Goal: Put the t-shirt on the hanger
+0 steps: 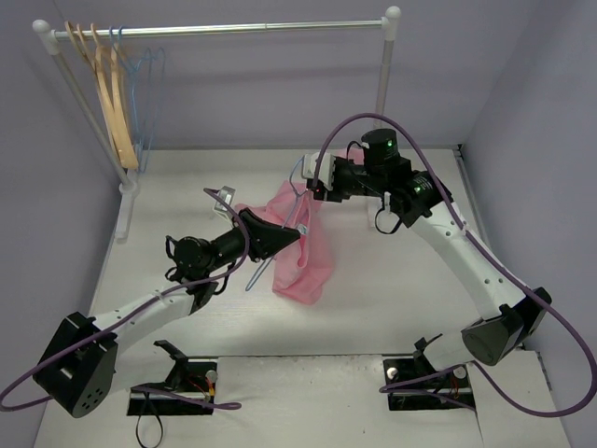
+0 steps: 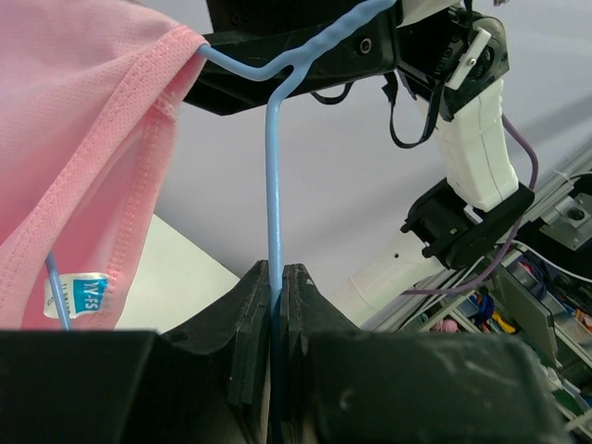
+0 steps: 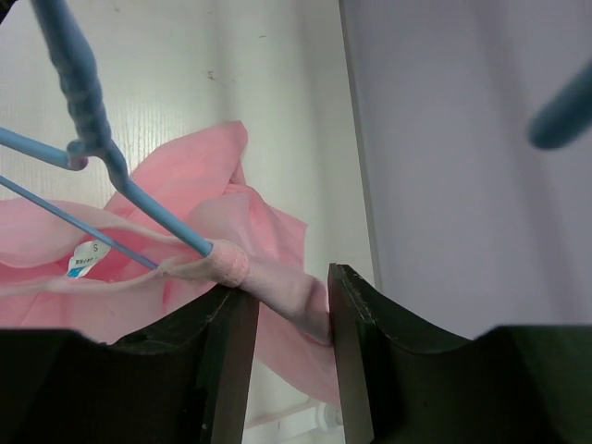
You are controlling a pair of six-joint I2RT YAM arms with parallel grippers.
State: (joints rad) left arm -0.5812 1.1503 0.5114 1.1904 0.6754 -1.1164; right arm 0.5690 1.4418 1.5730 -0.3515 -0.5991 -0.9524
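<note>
So, counting it up: two arms, one t-shirt [image 1: 303, 254], and one hanger [image 2: 274, 176] actually in play. Both of those are held up off the table [image 1: 392, 280], roughly mid-table between the two grippers.

The left gripper [image 2: 275, 270] is clamped hard on the hanger. In the left wrist view the two black fingers [image 2: 248, 314] are squeezed together with the thin blue wire running straight up between them, then bending off toward the shirt's neck hem. No gap there at all.

The right gripper [image 3: 282, 282] comes in from the far right and is closing on the shirt itself. There's a rolled-up bit of pink hem sitting between its two fingers [image 3: 350, 324], just beside the spot where one hanger arm pokes into the cloth. The neck is pulled open and you can see the small white-and-blue label [image 3: 85, 259] inside, with two blue wire runs crossing near it.

From the top, most of the shirt hangs down bunched below and to the right of the left gripper, lower part toward the near side.

Back at the far edge there's one clothes rail [image 1: 224, 30] on white posts. At its left end I count three tan wooden hangers [image 1: 117, 112], plus some spare pale-blue wire ones [image 1: 147, 79] just to their right. They overlap too much for me to get a firm number.
</note>
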